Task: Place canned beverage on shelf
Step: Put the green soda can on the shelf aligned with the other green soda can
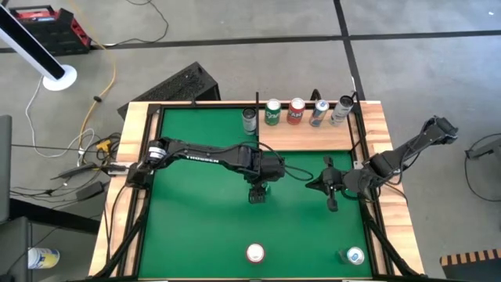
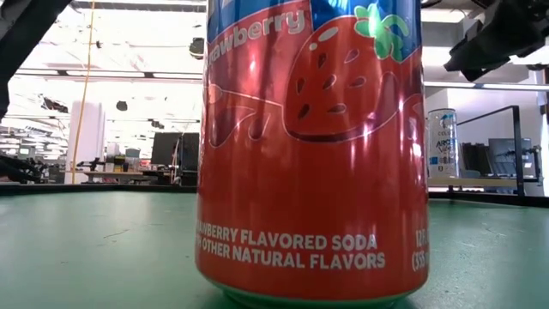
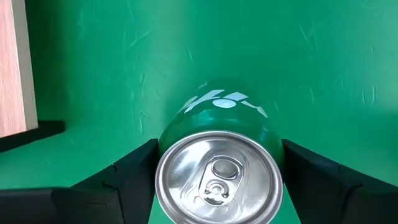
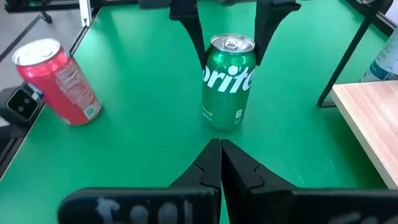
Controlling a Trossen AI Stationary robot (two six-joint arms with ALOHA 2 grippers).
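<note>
The table [image 1: 196,235] is green, and the shelf [image 1: 305,137] lies flat along its far edge toward the right corner, with four cans [image 1: 296,111] in a row at its back and a fifth can [image 1: 249,119] just off its left end on the green. The left arm reaches in from the left edge to mid-table, where the left gripper [image 1: 259,190] straddles the green can [image 4: 229,81], one finger on each side of the upright can. The fingers [image 3: 134,171] sit close against the can's sides, but whether they press it cannot be told. The right gripper [image 1: 329,186] waits near the right edge, its fingers brought together with nothing between them.

Risks, as I judge them: if the grip is loose or off-centre, the smooth can could slip or tip on lifting. On the way to the shelf it could clip the lone can at the left end, or knock the row at the back when set down. The right gripper lies near the path and could be brushed.

The middle of the low view is filled by a red can [image 2: 313,146] near the table's front edge, hiding the work behind it. From above, the left gripper covers most of the green can. Another can [image 1: 355,255] stands in the front right corner.
</note>
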